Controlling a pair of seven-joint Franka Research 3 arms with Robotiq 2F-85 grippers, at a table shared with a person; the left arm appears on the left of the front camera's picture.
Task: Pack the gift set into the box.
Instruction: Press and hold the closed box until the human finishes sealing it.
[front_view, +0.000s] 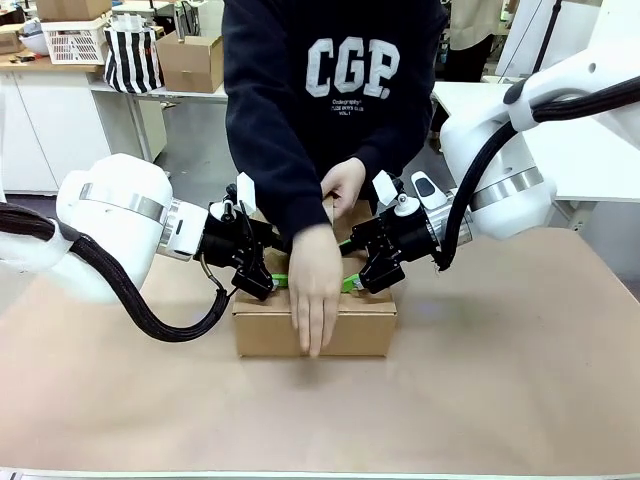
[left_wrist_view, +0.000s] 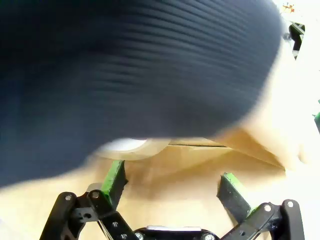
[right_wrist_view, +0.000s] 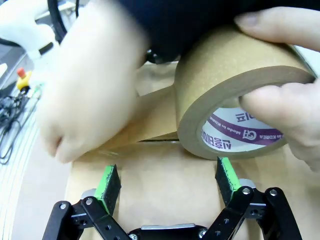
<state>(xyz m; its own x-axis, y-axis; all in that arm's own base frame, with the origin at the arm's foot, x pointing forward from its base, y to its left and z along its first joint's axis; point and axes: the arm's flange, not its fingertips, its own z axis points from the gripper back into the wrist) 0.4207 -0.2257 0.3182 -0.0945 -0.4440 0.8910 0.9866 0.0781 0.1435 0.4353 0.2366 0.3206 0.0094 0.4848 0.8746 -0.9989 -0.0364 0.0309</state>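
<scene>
Robot hands, your left hand (front_view: 272, 281) and right hand (front_view: 352, 282), rest wide open and empty on the box (front_view: 314, 326) mid-table while a person's hand (front_view: 316, 285) presses tape (right_wrist_view: 235, 100) down.

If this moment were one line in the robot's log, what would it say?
stage: sealing | plain brown cardboard box: flaps shut | person's hand: smoothing brown tape | roll of brown packing tape: held by person | left tool: open | right tool: open

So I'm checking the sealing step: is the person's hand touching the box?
Touching. In the front view the person's hand lies flat on the box top, fingertips over its near edge.
</scene>
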